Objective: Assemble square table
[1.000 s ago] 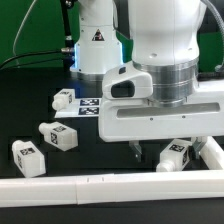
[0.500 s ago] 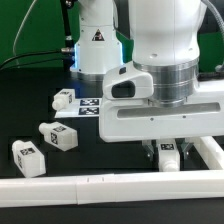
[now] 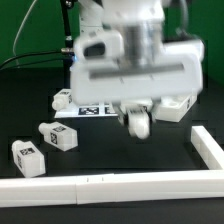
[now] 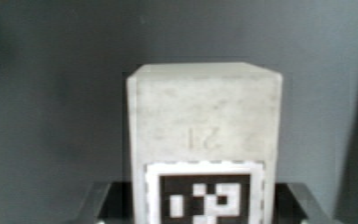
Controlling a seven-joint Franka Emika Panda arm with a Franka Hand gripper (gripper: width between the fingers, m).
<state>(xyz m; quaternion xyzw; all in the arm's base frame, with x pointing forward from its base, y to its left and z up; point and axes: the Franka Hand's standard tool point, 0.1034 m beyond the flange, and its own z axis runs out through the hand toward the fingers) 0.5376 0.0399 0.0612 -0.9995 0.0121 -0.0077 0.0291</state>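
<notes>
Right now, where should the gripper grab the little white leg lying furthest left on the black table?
Grip the leftmost table leg across its middle, coming straight down from above. It lies on its side on the black table, apart from the neighbouring leg, so both long sides look free. First the gripper must put down the lifted leg it holds.

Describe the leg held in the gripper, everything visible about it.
The leg is a stubby white block, matte and plastic-looking, with flat faces and a faint embossed mark on one side. A black-and-white square tag sits on that face near the gripped end. The gripper is shut on it, one finger on either side, holding it clear of the black table. The exterior view blurs it.
</notes>
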